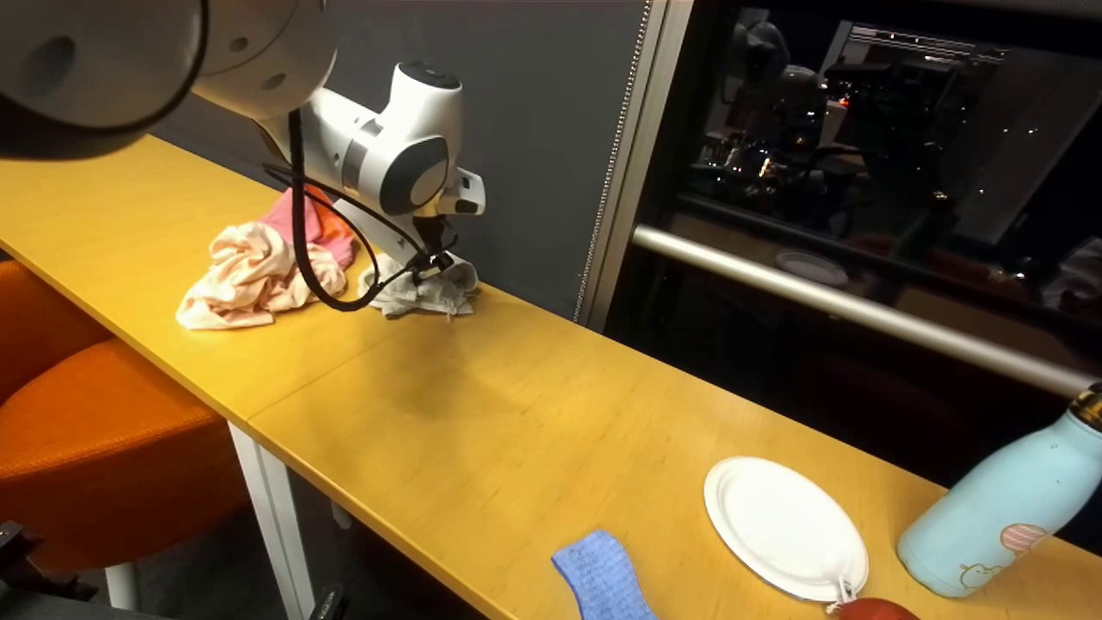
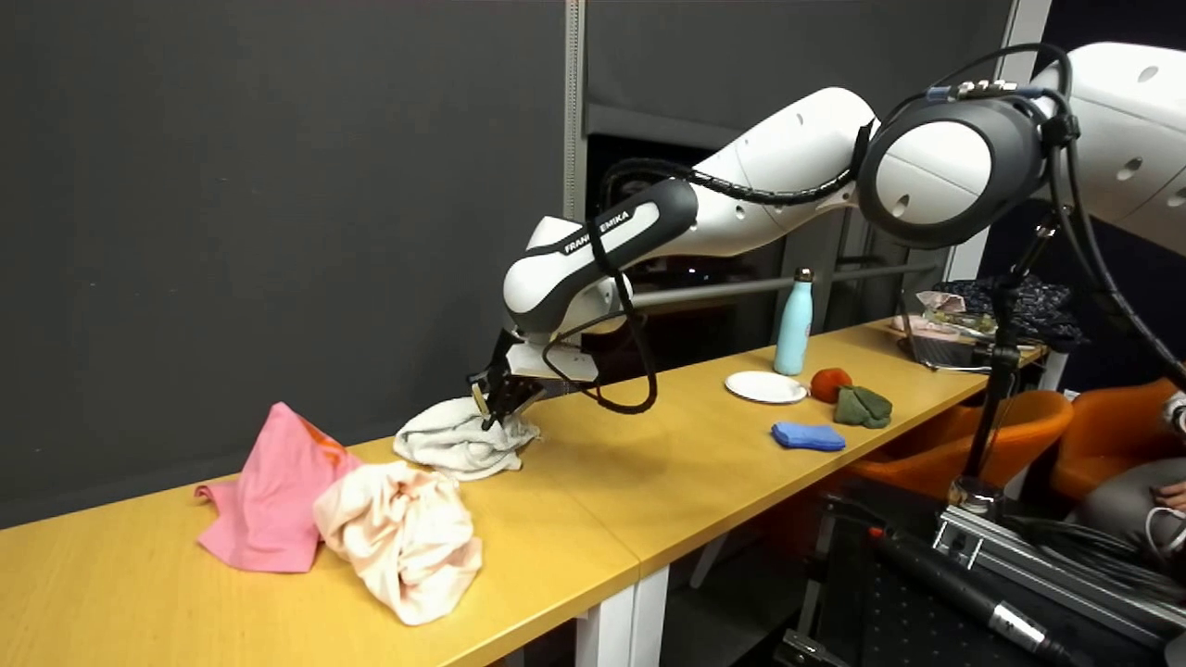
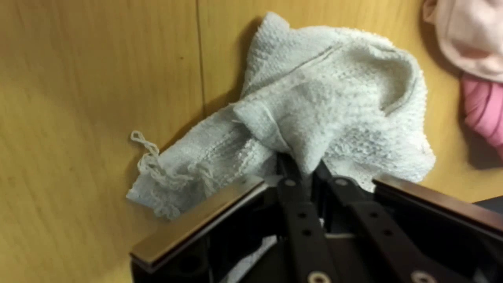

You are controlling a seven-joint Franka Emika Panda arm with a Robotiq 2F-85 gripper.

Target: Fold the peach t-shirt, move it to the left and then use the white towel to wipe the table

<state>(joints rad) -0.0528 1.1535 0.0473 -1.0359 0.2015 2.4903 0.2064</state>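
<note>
Where the table (image 2: 667, 472) spans the scene, 1 arm (image 2: 797, 139) bends low over it.
The peach t-shirt (image 2: 403, 542) lies crumpled on top; just beside it, the white towel (image 3: 353, 106) sits bunched, 1 fold caught in the gripper (image 3: 306, 169), whose 2 fingers (image 3: 291, 194) are closed on it.

Rough terry towel (image 3: 353, 118), smooth wood-grained table (image 3: 98, 98), matt cloth peach t-shirt (image 2: 408, 537), smooth bottle (image 2: 794, 326), perhaps metal

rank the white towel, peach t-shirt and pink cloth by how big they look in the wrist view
1. white towel, clearly largest
2. peach t-shirt
3. pink cloth
The last two run off the frame's edge, so their order counts only the parts showing.
</note>
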